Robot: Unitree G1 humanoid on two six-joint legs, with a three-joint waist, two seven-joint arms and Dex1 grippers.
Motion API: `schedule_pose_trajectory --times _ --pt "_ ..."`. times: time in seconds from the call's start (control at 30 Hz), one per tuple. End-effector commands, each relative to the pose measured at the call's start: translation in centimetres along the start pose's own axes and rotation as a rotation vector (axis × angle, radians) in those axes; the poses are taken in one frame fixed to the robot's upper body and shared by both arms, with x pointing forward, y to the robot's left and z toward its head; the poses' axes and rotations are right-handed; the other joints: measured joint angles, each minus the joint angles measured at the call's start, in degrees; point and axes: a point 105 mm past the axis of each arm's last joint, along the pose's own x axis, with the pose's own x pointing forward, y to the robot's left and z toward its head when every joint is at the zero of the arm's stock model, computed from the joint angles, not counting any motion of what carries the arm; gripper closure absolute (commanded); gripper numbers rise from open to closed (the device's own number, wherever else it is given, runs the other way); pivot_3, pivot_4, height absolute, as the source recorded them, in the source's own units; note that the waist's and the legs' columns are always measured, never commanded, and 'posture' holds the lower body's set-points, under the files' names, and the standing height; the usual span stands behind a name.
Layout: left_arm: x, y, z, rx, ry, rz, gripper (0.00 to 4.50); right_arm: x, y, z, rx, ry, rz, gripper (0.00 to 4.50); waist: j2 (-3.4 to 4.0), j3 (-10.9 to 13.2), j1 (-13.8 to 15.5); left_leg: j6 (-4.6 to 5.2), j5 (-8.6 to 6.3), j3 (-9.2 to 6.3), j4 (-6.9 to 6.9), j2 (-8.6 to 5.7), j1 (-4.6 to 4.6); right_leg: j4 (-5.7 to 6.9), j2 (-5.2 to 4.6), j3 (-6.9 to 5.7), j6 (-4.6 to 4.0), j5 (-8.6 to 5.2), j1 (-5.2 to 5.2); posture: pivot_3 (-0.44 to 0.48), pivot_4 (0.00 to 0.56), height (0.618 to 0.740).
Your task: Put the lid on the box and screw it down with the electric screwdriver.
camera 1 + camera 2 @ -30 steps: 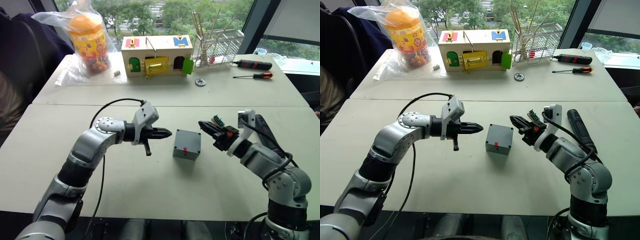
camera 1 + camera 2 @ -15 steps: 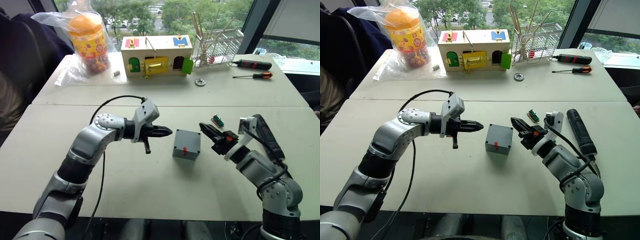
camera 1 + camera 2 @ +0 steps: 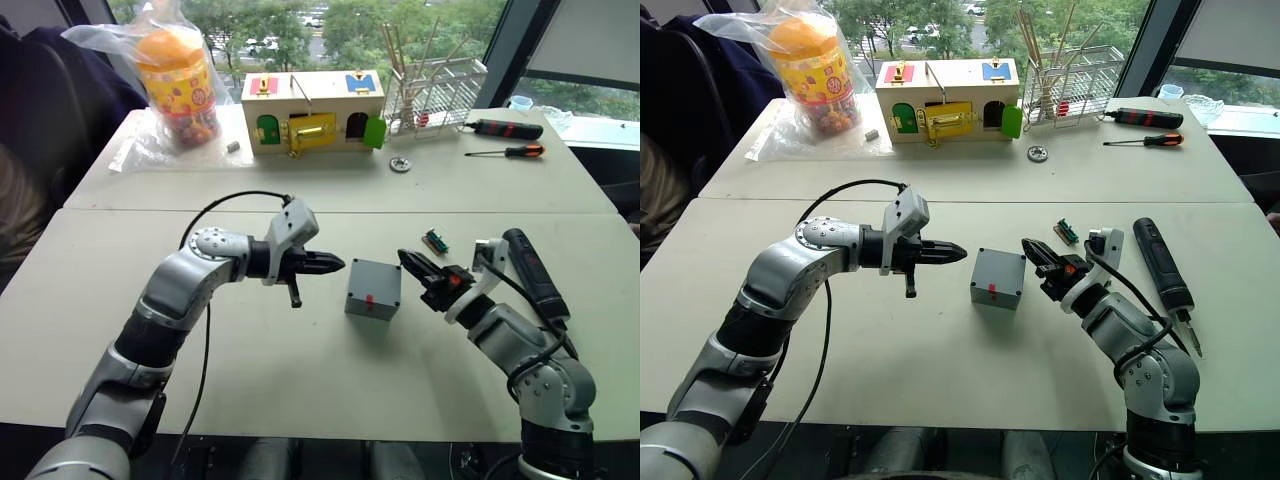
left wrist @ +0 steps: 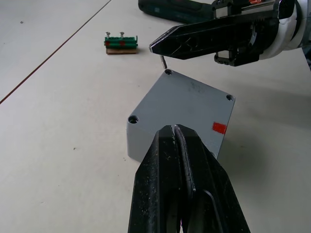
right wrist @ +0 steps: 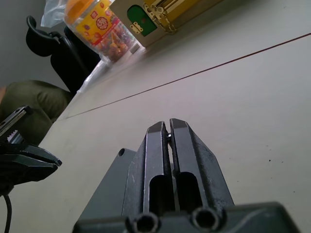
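The grey box stands mid-table, red mark facing me. The lid lies flush on top, its corner holes showing. My left gripper is shut and empty, its tip a short gap from the box's left side. From the right, my right gripper points at the box. It is shut on a small screw that hangs just above the lid's corner hole. The black electric screwdriver lies on the table to the right of my right arm.
A small green terminal block lies behind my right gripper. At the back stand a wooden box with coloured doors, a bagged snack jar and a wire rack. Two hand screwdrivers and a metal ring lie nearby.
My right arm has dropped and drawn in toward the box, uncovering the green terminal block. My left arm has hardly moved.
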Motion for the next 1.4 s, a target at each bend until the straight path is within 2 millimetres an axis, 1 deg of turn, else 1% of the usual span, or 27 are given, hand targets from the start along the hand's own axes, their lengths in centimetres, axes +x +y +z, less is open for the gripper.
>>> schedule_pose_trajectory --times 0.03,0.13,0.33,0.67,0.87,1.1,1.33,1.37,1.4 --pt "-0.2 -0.1 0.9 0.03 -0.016 -0.004 4.5 -0.1 0.1 0.0 -0.005 -0.007 0.006 4.45 0.0 0.0 0.0 0.0 0.0 0.0 0.0 0.0 0.0 0.0 0.0 0.0 0.0 0.0 0.0 0.0 0.15 0.74" --pt "-0.2 -0.1 0.8 0.03 -0.016 -0.004 4.5 -0.2 0.4 0.0 0.003 -0.008 0.02 4.45 0.0 0.0 0.0 0.0 0.0 0.0 0.0 0.0 0.0 0.0 0.0 0.0 0.0 0.0 0.0 0.0 0.15 0.74" --pt "-0.2 -0.1 0.8 0.028 -0.017 -0.006 4.5 -0.5 0.4 -0.2 0.011 -0.005 0.015 4.45 0.0 0.0 0.0 0.0 0.0 -0.01 0.0 0.0 0.0 0.0 0.0 0.0 0.0 0.0 0.0 0.0 0.15 0.74" --pt "-0.1 -0.1 0.7 0.026 -0.017 -0.008 4.5 -0.6 1.2 0.1 0.036 -0.022 0.044 4.45 0.0 0.0 0.0 0.0 0.0 -0.01 0.0 0.0 0.0 0.0 0.0 0.0 0.0 0.0 0.01 0.0 0.15 0.74" --pt "0.0 -0.1 0.7 0.024 -0.019 -0.008 4.5 -0.8 1.1 0.1 0.036 -0.021 0.037 4.45 0.0 0.0 0.0 0.0 0.0 0.0 0.0 0.0 0.0 0.0 0.0 0.0 0.0 0.0 0.0 0.0 0.15 0.74" --pt "0.0 -0.1 0.7 0.026 -0.021 -0.007 4.5 -1.0 0.3 -1.1 -0.026 0.036 -0.001 4.45 0.0 0.0 0.1 0.0 0.0 -0.01 0.0 0.0 0.0 0.0 0.0 0.0 0.0 0.0 0.01 0.0 0.15 0.74" --pt "0.1 -0.1 0.8 0.026 -0.025 -0.007 4.5 -0.9 0.3 -1.2 -0.088 0.05 0.001 4.45 0.0 0.0 0.0 0.0 0.0 0.0 0.01 0.0 0.0 0.0 0.01 0.0 0.0 0.0 0.01 0.0 0.15 0.74" --pt "0.1 -0.1 0.8 0.026 -0.026 -0.008 4.5 -0.8 0.3 -1.1 -0.101 0.048 0.006 4.22 0.0 0.0 0.0 0.0 0.0 0.0 0.01 0.0 0.0 0.0 0.01 0.0 0.0 0.0 0.01 0.0 0.15 0.74" --pt "0.1 -0.1 0.8 0.026 -0.027 -0.007 4.5 -0.8 0.4 -1.0 -0.113 0.047 0.012 3.9 0.0 0.0 0.0 0.0 0.0 0.0 0.02 0.0 0.0 0.0 0.01 0.0 0.0 0.0 0.01 0.0 0.15 0.74"
